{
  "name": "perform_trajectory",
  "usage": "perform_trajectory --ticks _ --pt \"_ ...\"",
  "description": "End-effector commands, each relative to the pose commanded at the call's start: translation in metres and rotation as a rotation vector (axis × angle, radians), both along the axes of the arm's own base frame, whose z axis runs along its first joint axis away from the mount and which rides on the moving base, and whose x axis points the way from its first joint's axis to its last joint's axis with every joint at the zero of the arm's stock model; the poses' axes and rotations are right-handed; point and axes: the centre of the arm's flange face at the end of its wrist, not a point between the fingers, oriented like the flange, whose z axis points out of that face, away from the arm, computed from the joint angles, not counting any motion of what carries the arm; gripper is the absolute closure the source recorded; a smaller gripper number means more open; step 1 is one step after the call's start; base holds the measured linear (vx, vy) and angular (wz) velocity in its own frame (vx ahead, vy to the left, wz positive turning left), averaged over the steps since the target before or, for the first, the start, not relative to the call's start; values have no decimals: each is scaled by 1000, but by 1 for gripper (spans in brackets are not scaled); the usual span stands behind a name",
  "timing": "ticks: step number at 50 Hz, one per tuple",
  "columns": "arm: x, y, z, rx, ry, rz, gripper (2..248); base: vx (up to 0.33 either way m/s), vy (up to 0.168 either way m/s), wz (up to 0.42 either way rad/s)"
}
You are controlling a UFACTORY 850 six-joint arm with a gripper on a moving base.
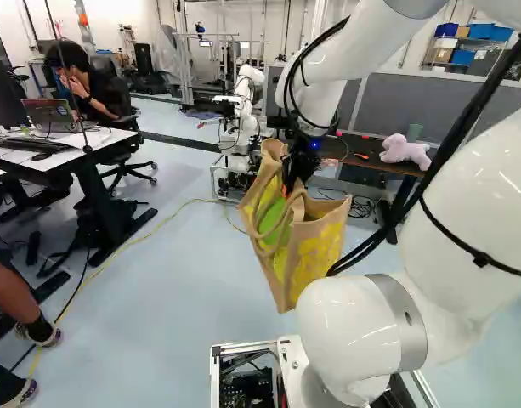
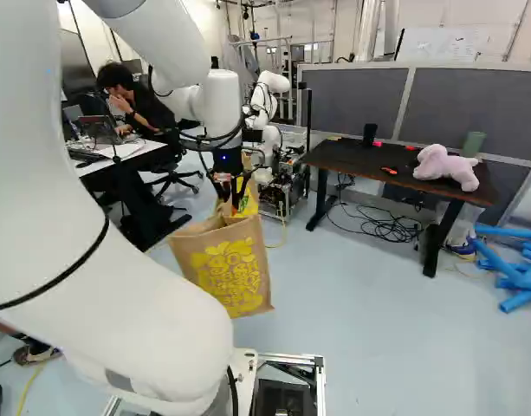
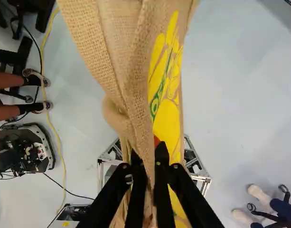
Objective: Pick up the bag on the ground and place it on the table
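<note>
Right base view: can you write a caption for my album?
White robot arm holds up a tan bag while a pink stuffed toy sits on the table.

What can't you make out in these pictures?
- Whatever the bag may hold: its own walls hide it, both base views.
- How much cloth the gripper pinches: folds cover it, wrist view.
- Some blue tubes' far ends: cut off by the right base view's edge.
- Whiteboard writing: too small, right base view.

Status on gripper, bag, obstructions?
Gripper shut on the bag. Bag hanging above the floor, not on a table. If the dark table is the target, plush toy may crowd placement.
</note>
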Motion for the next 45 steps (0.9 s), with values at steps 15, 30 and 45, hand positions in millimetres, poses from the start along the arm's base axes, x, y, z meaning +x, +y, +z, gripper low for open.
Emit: perform_trajectory --ticks 15,30,45 --pt "-3 -7 22 7 13 -10 227 0 0 0" --pt "-6 -14 45 2 18 -14 227 0 0 0" --pt "-6 -24 67 -48 0 0 227 0 0 0"
